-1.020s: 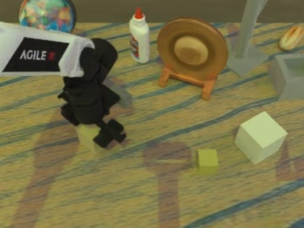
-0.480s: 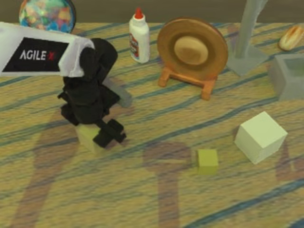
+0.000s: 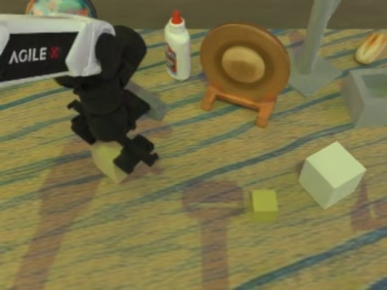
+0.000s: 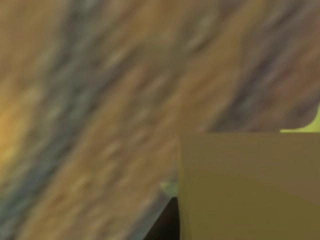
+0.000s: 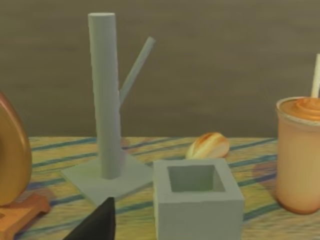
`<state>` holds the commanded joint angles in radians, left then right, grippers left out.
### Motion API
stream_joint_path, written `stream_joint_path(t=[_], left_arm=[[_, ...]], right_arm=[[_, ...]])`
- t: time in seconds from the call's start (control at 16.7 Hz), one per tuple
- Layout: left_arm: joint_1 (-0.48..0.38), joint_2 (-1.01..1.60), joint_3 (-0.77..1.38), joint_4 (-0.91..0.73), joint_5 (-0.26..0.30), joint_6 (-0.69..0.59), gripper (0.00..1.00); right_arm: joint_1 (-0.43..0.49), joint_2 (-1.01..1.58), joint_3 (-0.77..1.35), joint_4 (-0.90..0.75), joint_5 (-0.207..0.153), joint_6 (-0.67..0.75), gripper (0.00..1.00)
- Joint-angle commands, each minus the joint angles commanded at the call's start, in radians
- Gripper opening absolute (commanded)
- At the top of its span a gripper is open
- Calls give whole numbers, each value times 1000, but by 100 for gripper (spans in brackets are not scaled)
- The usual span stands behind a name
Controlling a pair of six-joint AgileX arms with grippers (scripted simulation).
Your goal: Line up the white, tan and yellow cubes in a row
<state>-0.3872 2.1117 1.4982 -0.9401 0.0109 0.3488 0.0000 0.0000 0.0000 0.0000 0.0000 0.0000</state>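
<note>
The left gripper (image 3: 121, 158) pinches the tan cube (image 3: 107, 161) at the table's left. Next it should probably carry the cube toward the yellow cube (image 3: 264, 205) and the white cube (image 3: 331, 174). I cannot tell the right gripper's fingers.

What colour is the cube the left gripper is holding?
Dull tan cube, gripped by the left gripper; the top view shows it best.

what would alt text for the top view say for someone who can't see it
The left gripper of an AgileX arm is closed on the tan cube at the table's left. The yellow cube and the larger white cube sit apart at the right. A glue bottle, a wooden plate on a stand and a grey hollow block stand behind.
</note>
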Motion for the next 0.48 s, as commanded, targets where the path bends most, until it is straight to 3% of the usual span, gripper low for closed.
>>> stream_joint_path(t=[0.18, 0.48], left_arm=[[8, -39, 46, -87, -2, -3, 0], [3, -42, 51, -95, -3, -3, 0]], right_arm=[[0, 0, 0, 0, 0, 0, 100], [0, 0, 0, 0, 0, 0, 100]])
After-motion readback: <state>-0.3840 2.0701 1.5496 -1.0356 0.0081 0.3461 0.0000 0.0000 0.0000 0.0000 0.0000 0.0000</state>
